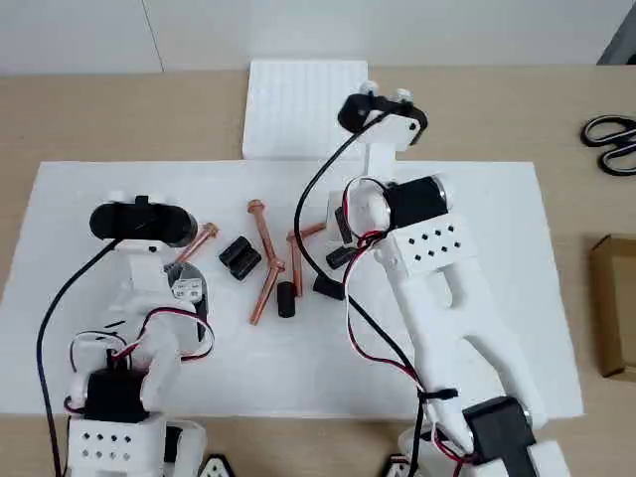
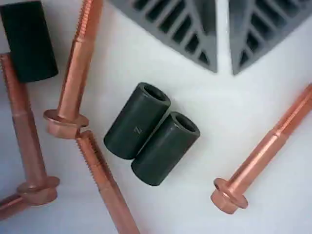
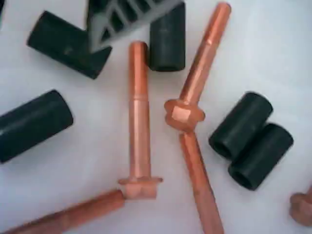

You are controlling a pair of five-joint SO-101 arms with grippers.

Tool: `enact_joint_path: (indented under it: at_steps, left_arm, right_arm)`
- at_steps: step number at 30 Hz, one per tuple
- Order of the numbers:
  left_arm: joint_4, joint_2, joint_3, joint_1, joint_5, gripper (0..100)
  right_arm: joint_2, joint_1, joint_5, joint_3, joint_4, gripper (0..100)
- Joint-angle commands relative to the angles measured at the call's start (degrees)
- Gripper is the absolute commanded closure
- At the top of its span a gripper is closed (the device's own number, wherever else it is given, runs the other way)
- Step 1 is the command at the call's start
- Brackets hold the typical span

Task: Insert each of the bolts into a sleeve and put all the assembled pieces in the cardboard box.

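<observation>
Several copper bolts point(image 1: 263, 234) and black sleeves point(image 1: 239, 256) lie loose on the white sheet point(image 1: 477, 298) between the arms. My left gripper point(image 1: 185, 285) hovers just left of them. In the left wrist view its grey fingers point(image 2: 185, 24) stand almost together and hold nothing, above a pair of sleeves point(image 2: 151, 134) lying side by side and a bolt point(image 2: 261, 153). My right gripper point(image 1: 340, 243) is low over the right end of the pile, open. One grey finger point(image 3: 124, 19) lies over a sleeve point(image 3: 66, 44), beside another sleeve point(image 3: 167, 41) and crossed bolts point(image 3: 139, 117). The cardboard box point(image 1: 614, 303) stands at the table's right edge.
A white foam block point(image 1: 306, 104) sits at the back centre, behind the right arm's wrist. Scissors point(image 1: 611, 139) lie at the far right on the wooden table. Red and black cables loop off both arms above the sheet. Bare sheet extends along the front and right.
</observation>
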Motion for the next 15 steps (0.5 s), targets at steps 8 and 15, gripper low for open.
enact_joint_path:
  at_steps: [8,15]
  left_arm:
    - [-0.35,-0.09,-2.59,-0.18,-0.26,99]
    - [-0.26,0.00,-2.42,-0.18,5.27,99]
  right_arm:
    - [2.33,0.84,-23.65,5.89,-9.89,87.3]
    - [13.32,0.66,-25.67,5.27,-13.05,87.1]
